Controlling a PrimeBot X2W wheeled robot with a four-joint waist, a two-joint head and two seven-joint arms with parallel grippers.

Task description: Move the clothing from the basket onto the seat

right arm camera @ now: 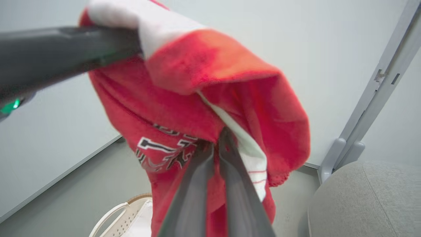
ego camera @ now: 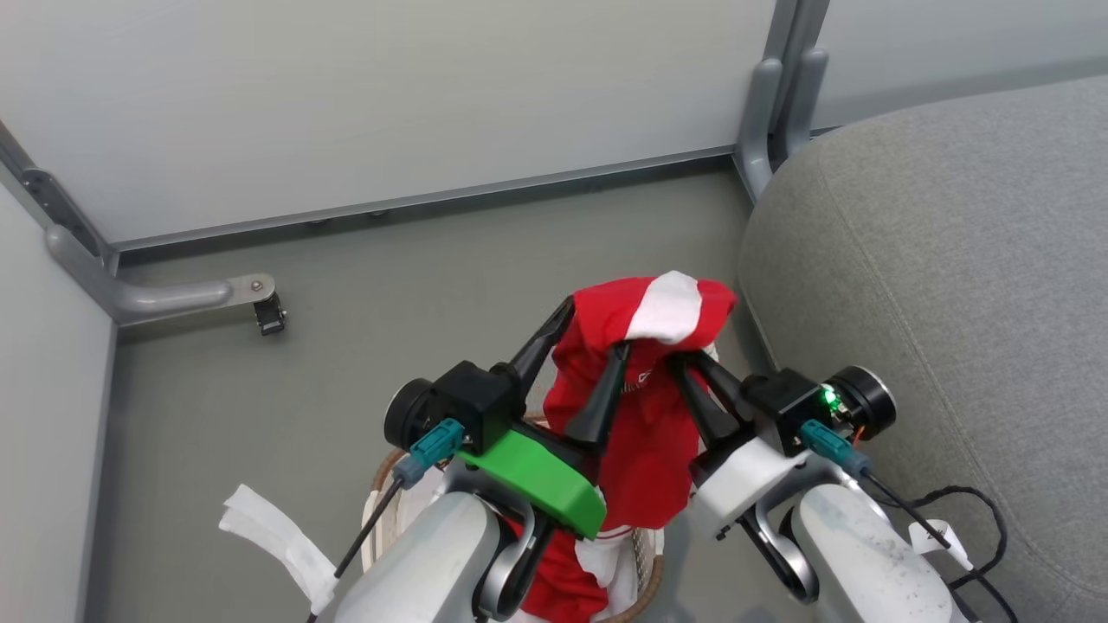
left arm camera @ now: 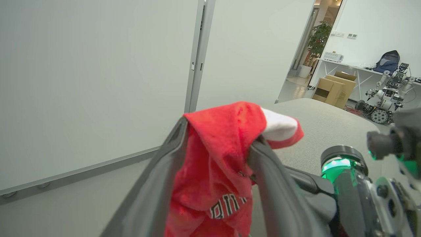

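Note:
A piece of red clothing (ego camera: 645,407) with a white stripe hangs in the air above the basket (ego camera: 381,484). My right gripper (ego camera: 688,359) is shut on its upper part, the two fingers pinched together on the fabric (right arm camera: 217,140). My left gripper (ego camera: 593,329) is open, its fingers spread wide with the red cloth (left arm camera: 217,154) draped between and over them. More red clothing (ego camera: 563,593) lies in the basket (right arm camera: 111,214) under the arms. The grey seat (ego camera: 935,260) is to the right of the basket.
Pale partition walls stand behind and to the left, with a metal foot (ego camera: 260,303) on the grey floor. A white cloth strip (ego camera: 277,536) hangs left of the basket. A black cable (ego camera: 969,510) lies on the seat's edge. Boxes (left arm camera: 334,89) and another robot (left arm camera: 384,98) are far off.

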